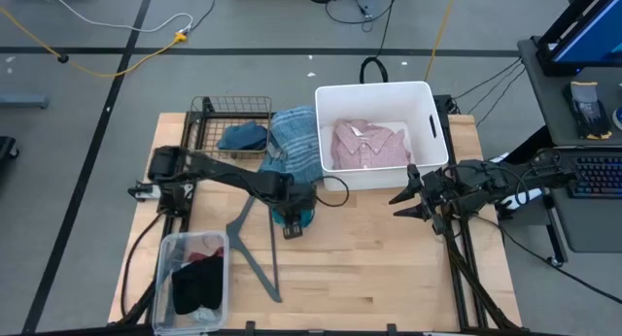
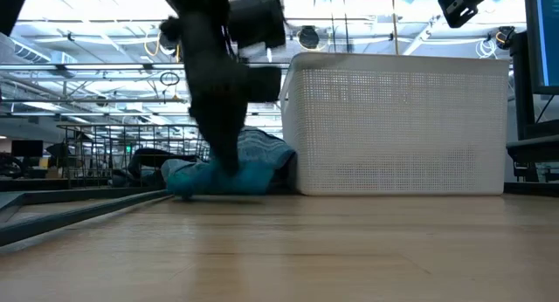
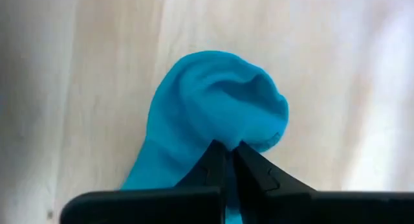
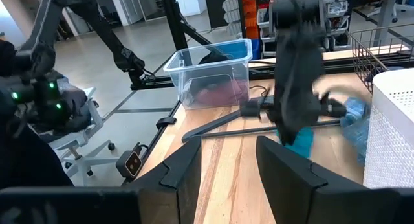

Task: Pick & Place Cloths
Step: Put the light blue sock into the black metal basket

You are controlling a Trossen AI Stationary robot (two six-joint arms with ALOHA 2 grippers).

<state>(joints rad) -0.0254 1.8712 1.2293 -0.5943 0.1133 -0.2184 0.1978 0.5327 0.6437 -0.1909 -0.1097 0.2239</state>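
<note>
- The teal cloth (image 3: 213,107) is pinched between the nearly closed jaws of the left gripper (image 3: 228,160), low on the table (image 1: 389,268) at centre frame in the high view, just beside the white tub (image 1: 434,132).
- The right gripper (image 4: 228,160) is held idle at the right, jaws spread and empty.
- Only a small fold seems to be caught; the cloth could slip free when lifted, or snag the grey hanger (image 1: 255,244) nearby.
- No readable writing or brand is seen.
</note>
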